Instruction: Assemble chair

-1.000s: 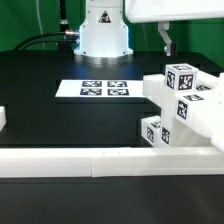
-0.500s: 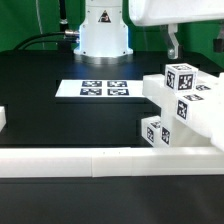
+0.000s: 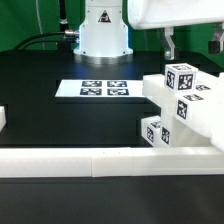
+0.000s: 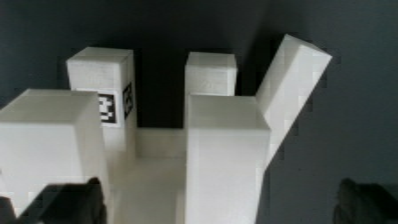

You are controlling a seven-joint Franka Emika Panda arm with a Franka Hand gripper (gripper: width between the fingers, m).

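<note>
The chair (image 3: pixel 180 105) is a white, partly joined piece with black-and-white tags, standing at the exterior view's right against the front rail. In the wrist view its square-ended legs (image 4: pixel 214 95) point up toward the camera, and one of them bears a tag. My gripper (image 3: pixel 194 45) hangs just above the chair's top with its dark fingers (image 3: pixel 170 43) apart, open and empty. In the wrist view the gripper (image 4: pixel 217 208) shows both fingertips (image 4: pixel 71 205) at the picture's edge, either side of the chair's parts, not touching them.
The marker board (image 3: pixel 95 88) lies flat mid-table in front of the robot base (image 3: pixel 103 30). A long low white border rail (image 3: pixel 90 160) runs along the front. A small white block (image 3: pixel 3 118) sits at the exterior view's left edge.
The gripper has shifted slightly toward the exterior view's left and a little lower over the chair. The chair has not moved.
</note>
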